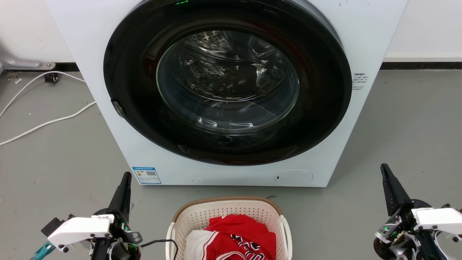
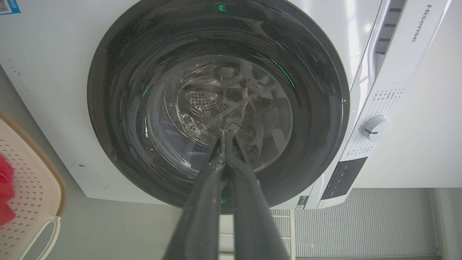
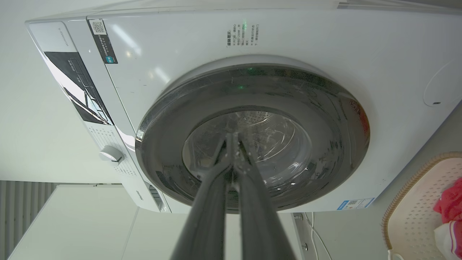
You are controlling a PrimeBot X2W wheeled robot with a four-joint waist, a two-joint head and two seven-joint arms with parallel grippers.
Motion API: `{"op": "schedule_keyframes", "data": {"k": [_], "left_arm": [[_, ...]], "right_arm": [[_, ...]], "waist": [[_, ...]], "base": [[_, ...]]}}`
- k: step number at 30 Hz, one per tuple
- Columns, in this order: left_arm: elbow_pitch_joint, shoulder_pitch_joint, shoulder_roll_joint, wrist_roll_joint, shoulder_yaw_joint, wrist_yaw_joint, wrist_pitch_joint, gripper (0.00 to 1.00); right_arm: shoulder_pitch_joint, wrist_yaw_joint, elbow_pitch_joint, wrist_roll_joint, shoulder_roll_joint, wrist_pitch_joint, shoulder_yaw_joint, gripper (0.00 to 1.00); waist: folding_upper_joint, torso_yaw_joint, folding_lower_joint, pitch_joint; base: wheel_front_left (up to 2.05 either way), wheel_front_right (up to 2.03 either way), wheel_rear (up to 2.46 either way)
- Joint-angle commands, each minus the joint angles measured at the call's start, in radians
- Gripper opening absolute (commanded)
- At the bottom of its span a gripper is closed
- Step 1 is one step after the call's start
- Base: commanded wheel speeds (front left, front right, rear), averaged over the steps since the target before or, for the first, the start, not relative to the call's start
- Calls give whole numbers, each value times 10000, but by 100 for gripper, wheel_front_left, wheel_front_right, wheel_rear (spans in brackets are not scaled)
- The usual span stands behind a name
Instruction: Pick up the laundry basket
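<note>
Left end effector (image 1: 125, 185) lower left, right end effector (image 1: 387, 178) lower right: pinched shut, empty. Open up, then take laundry basket (image 1: 226, 210) evenly by both sides.

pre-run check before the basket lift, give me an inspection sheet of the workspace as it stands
surface: grey floor
job's things: laundry basket on the floor before the washing machine, holding a red garment and white cloth; untouched
clutter: nothing seen
grippers: left gripper and right gripper both shut, empty, flanking the basket, apart from it
cables: white cables on the floor at left; black cable by the left gripper
surroundings: machine's door closed; white wall behind
</note>
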Motion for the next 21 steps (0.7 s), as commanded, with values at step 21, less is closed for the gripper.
{"op": "schedule_keyframes", "data": {"k": [21], "left_arm": [[-37,-79,-12,-14,27,-42,24,0]], "right_arm": [[-103,-3,-36,39,-12,13,-5,0]], "waist": [[-1,0,0,0]], "base": [[0,0,0]]}}
